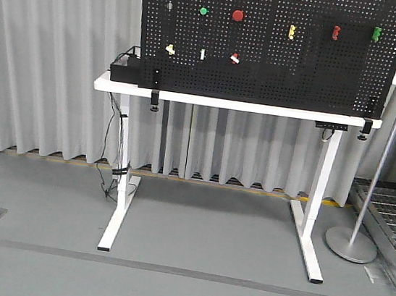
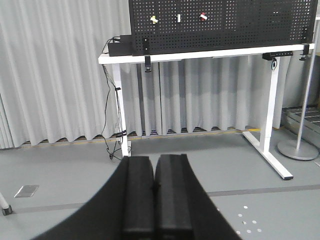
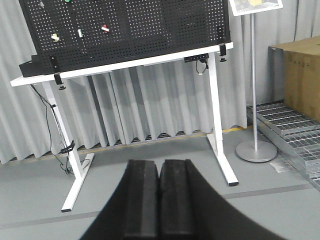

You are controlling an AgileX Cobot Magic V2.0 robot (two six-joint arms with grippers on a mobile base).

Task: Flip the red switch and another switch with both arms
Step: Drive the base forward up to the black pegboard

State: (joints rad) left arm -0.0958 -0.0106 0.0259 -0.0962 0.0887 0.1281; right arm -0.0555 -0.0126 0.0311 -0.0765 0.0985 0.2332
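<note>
The black pegboard (image 1: 267,69) stands on a white table (image 1: 236,104), far from both arms. The red switch (image 1: 234,58), a small red lever with a white tip, sits in its lower row; it also shows in the wrist views (image 2: 203,16) (image 3: 105,28). The pale-yellow switch (image 1: 170,49) (image 2: 154,19) (image 3: 55,36) is to its left, with a white toggle (image 1: 202,54) between them. My left gripper (image 2: 155,160) is shut and empty, low above the floor. My right gripper (image 3: 159,162) is likewise shut on nothing. Neither arm shows in the front view.
Round red buttons (image 1: 238,15) and a green button (image 1: 203,11) sit higher on the board, with other small toggles (image 1: 336,32) at right. A black box (image 1: 124,69) is on the table's left end. A sign stand (image 1: 349,245), cardboard box (image 3: 302,80) and metal grates (image 3: 290,132) stand at right.
</note>
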